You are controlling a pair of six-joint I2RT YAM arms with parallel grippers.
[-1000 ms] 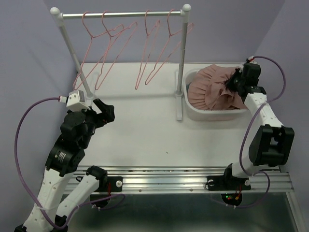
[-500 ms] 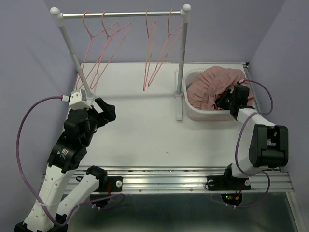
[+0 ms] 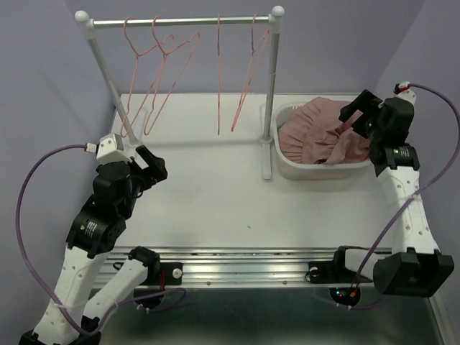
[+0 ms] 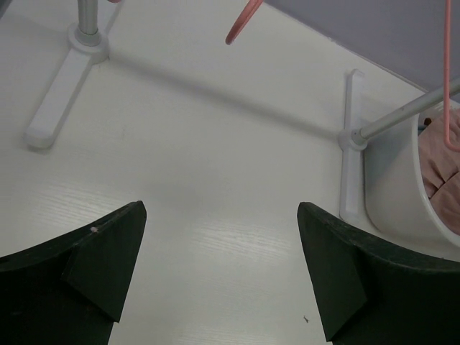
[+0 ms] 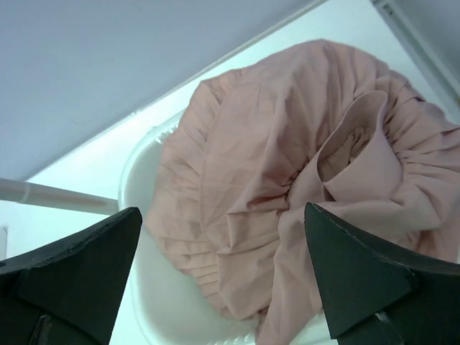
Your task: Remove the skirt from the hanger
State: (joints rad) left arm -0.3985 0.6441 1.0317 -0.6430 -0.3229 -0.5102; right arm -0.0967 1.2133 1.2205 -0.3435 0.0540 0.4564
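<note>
When we look from the top external camera, the skirt point(image 3: 316, 133) lies heaped in a white plastic tub point(image 3: 286, 164) at the far right of the white table point(image 3: 215, 194), with its dusty-pink ruffles rising over the rim. The tub stands just beside the right foot of a garment rack point(image 3: 180, 21), and four pink wire hangers point(image 3: 154, 50) hang on the rail, apart from the skirt. The right gripper point(image 3: 353, 118) hovers at the right side of the tub with its fingers spread, close above the cloth (we cannot tell from here if a finger touches it). The left gripper point(image 3: 153, 167) hangs over the left part of the table, near the left post of the rack, also with fingers wide apart.

From the left wrist, the left gripper point(image 4: 219, 269) shows both dark fingers point(image 4: 93, 266) far apart, with only table between them. Beyond them we see the tub point(image 4: 392, 190) with a little of the skirt point(image 4: 440, 169) inside.

From the right wrist, the right gripper point(image 5: 223, 277) is spread wide and pinches nothing. The skirt point(image 5: 287, 187) fills the tub point(image 5: 140, 180) below it, gathered and folded on itself.
</note>
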